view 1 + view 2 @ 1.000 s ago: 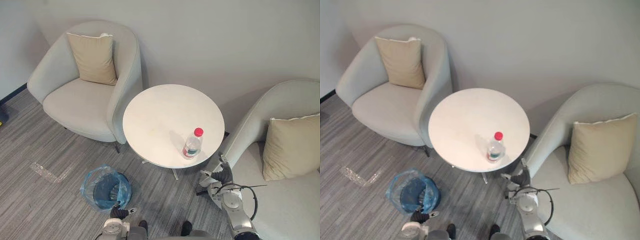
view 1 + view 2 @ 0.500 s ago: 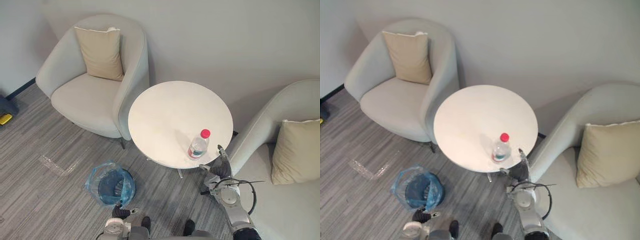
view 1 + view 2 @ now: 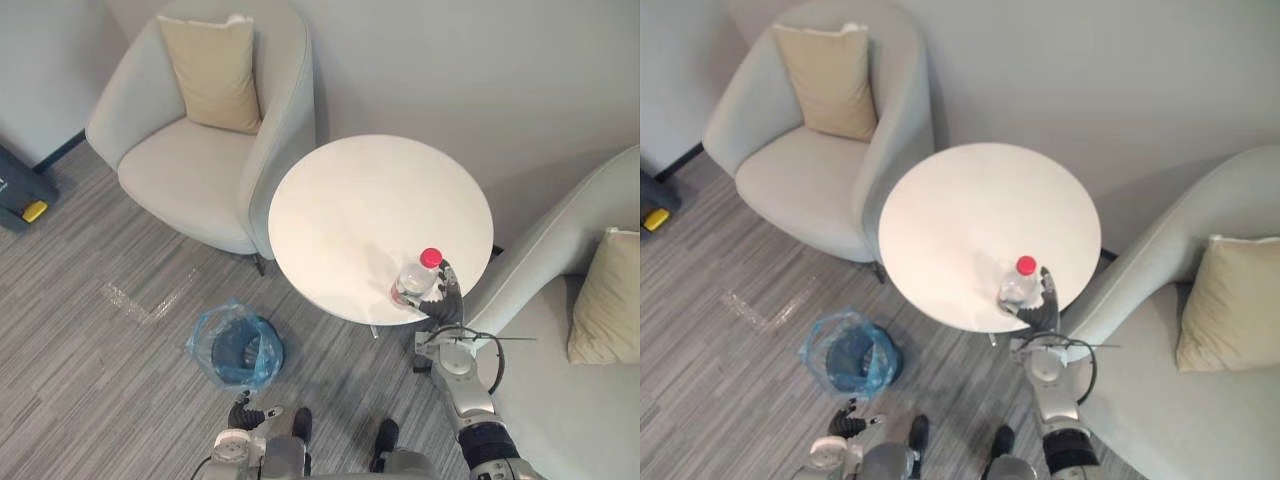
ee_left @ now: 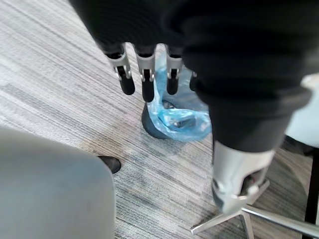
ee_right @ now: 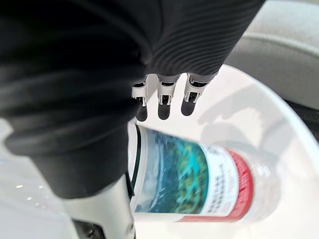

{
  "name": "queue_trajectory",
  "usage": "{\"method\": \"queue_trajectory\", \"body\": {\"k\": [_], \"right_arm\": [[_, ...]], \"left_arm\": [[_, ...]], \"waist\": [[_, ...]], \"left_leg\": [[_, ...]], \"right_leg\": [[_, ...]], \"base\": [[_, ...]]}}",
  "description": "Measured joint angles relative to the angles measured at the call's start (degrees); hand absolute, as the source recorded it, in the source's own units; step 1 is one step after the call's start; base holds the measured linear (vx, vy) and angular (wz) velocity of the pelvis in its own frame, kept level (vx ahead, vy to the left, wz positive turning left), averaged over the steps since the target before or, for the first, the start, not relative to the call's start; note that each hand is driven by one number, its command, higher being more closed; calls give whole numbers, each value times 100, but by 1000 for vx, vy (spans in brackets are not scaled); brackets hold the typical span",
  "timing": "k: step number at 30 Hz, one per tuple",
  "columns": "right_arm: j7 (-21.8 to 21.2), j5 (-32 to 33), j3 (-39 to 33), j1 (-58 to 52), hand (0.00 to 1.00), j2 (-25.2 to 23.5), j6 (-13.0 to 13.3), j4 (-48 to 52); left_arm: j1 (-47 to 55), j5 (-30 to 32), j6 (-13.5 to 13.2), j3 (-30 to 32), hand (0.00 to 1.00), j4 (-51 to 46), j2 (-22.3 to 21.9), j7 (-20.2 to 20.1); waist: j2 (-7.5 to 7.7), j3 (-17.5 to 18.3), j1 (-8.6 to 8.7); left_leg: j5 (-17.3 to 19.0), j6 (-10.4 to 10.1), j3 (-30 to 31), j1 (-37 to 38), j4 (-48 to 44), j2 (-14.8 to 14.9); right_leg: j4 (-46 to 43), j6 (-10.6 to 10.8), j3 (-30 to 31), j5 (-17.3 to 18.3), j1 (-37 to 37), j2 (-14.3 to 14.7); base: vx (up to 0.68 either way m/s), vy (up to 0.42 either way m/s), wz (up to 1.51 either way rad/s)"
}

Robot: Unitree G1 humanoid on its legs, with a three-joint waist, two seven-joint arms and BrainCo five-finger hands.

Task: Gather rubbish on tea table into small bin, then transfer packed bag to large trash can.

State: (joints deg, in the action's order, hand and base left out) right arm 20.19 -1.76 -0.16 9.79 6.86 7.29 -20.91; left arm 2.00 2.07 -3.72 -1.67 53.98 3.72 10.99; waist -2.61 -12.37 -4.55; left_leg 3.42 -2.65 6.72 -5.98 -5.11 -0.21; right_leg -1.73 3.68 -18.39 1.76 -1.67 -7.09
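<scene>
Left eye view: red-capped bottle (image 3: 414,281) upright at the lower right edge of the round tea table (image 3: 350,200), right hand (image 3: 447,297) just beside it. Blue-bagged small bin (image 3: 238,349) on the floor at lower left, left hand (image 3: 243,414) below it. Right eye view: same layout, armchair (image 3: 805,160) upper left. Left wrist view: fingers (image 4: 147,82) straight, apart, holding nothing, bin past them. Right wrist view: fingers (image 5: 163,94) straight, unclenched, bottle right beside them
</scene>
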Motion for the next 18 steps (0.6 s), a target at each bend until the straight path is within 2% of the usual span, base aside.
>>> {"method": "queue_trajectory", "body": {"k": [6, 11, 18], "right_arm": [[134, 249, -156, 374, 100, -7, 0, -144], [232, 474, -329, 592, 100, 37, 12, -258], [155, 637, -402, 564, 100, 52, 8, -238]], "left_arm": [[0, -16, -89, 0, 0, -150, -29, 0], [-10, -123, -100, 2, 0, -256, -39, -4], [-10, -122, -95, 3, 0, -268, -39, -7]], "waist": [[-23, -90, -172], [-55, -255, -182], [-57, -274, -177]], "left_leg": [[0, 0, 25, -81, -16, -18], [29, 10, 31, -116, -121, -43], [31, 12, 21, -104, -119, -48]], "right_leg": [[-18, 9, -17, 9, -52, -17], [-147, 20, -14, 61, -70, -54], [-148, 21, 29, 60, -79, -64]], "base": [[0, 7, 4], [-3, 13, 4], [-5, 5, -2]]}}
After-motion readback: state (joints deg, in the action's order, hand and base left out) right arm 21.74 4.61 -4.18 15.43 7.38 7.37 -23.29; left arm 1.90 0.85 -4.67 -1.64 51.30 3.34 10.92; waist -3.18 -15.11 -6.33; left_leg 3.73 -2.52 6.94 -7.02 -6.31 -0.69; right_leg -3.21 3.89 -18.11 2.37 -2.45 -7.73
